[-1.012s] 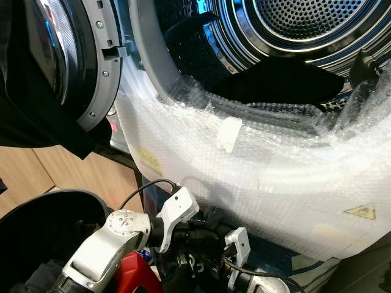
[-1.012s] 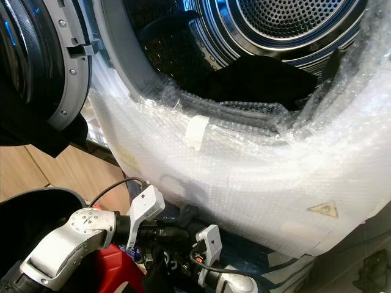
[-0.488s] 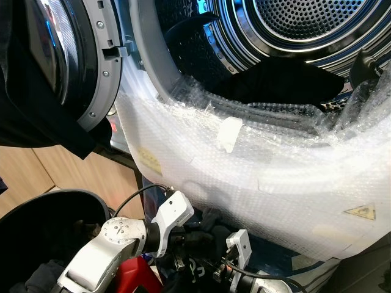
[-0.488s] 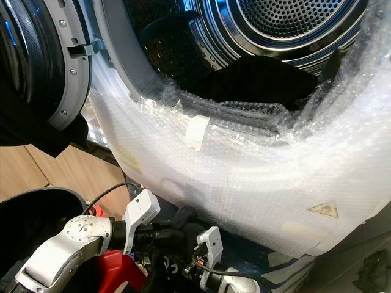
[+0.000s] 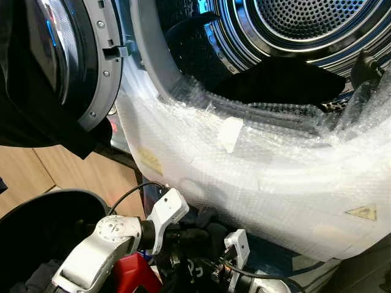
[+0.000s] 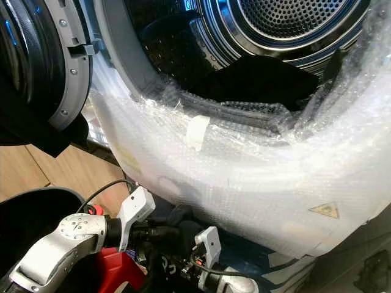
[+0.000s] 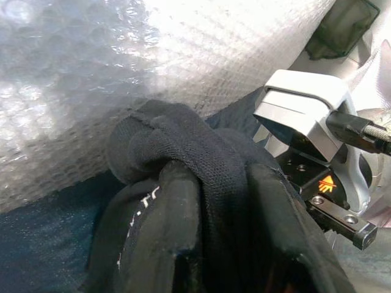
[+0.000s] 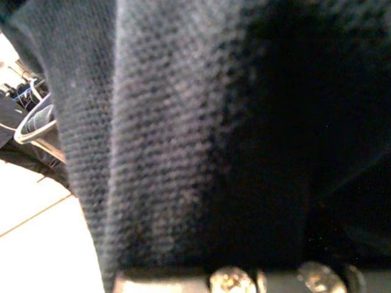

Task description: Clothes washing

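Black garment sits loose between the left end effector's open fingers (right's grip can't be told), below bubble wrap.

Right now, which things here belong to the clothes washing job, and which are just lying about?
Job:
black garment, between the left gripper's open fingers
washer drum
dark clothes in the drum
black basket

Just there:
bubble wrap
red item
wooden floor

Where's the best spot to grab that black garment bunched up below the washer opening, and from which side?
Grip the black garment at its raised folded bunch, coming from below and in front of the bubble wrap. That fold stands proud and thick enough to pinch, and the wrap blocks any approach from above. The left claw is already open around it there.
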Controlling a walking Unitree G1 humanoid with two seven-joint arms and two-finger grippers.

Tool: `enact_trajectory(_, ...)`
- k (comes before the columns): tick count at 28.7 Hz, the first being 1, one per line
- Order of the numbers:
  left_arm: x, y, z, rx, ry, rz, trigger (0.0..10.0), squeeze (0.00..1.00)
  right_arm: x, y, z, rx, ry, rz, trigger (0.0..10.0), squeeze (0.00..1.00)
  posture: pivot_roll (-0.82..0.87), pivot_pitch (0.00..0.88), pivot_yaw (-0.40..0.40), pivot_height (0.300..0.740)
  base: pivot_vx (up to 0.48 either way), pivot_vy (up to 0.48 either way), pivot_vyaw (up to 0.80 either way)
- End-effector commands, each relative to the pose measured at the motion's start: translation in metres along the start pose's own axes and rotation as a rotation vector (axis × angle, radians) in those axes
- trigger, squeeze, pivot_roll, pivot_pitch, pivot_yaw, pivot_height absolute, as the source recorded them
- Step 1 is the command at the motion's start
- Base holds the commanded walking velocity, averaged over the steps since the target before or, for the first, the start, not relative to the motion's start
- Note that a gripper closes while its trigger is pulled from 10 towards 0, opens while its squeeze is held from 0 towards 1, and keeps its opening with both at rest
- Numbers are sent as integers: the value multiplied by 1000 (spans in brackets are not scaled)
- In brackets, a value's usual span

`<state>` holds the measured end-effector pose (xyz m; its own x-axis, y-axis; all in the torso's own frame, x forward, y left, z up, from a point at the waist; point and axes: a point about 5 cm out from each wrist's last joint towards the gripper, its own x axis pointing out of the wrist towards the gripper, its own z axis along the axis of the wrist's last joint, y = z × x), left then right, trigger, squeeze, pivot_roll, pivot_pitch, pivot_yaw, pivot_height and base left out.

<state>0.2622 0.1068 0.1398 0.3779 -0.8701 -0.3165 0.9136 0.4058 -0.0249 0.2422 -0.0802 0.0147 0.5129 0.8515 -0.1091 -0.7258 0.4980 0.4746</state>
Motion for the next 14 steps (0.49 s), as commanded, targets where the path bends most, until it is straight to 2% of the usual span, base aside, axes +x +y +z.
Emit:
enact_trajectory(1,-9,6,5,9,-15,36,10000,1000,2,1,6,-22,-15,23,0,0,81,0,23,740,0,0,0)
enact_trajectory(12,-28,9,6,-23,-22,49,10000,1000,4,0,3,-22,15,30,0,0,116,0,18,740,0,0,0)
enact_trajectory(14,-39,13,6,-30,-21,68,10000,1000,4,-1,2,-28,29,34,0,0,119,0,17,740,0,0,0)
